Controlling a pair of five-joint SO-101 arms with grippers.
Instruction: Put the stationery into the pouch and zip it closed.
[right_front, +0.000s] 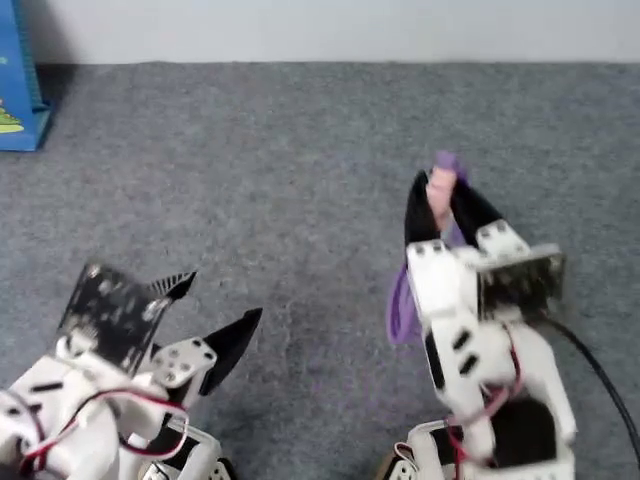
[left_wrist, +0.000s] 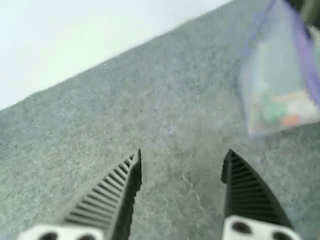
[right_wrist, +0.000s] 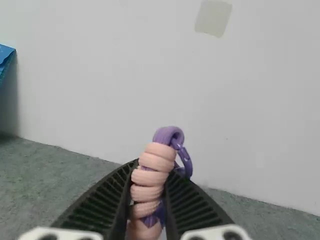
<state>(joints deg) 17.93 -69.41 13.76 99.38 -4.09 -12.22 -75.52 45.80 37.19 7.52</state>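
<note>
Above the grey mat (right_front: 300, 150), the right gripper (right_wrist: 147, 195) pinches the pink coil (right_wrist: 150, 175) atop the pouch (left_wrist: 277, 85), which hangs looking soft, light, likely floppy, best steadied by its purple edge (left_wrist: 302, 55), while the left gripper (left_wrist: 183, 155) gapes empty

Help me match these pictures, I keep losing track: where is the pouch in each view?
High view: pouch hangs from the right claw, right of centre, gripped by its pink coil.
Left wrist view: clear pouch with colourful contents, beyond the open left claw.
Right wrist view: its coil and purple loop, pinched in the right claw.
Shared landmark: the grey mat.
</note>
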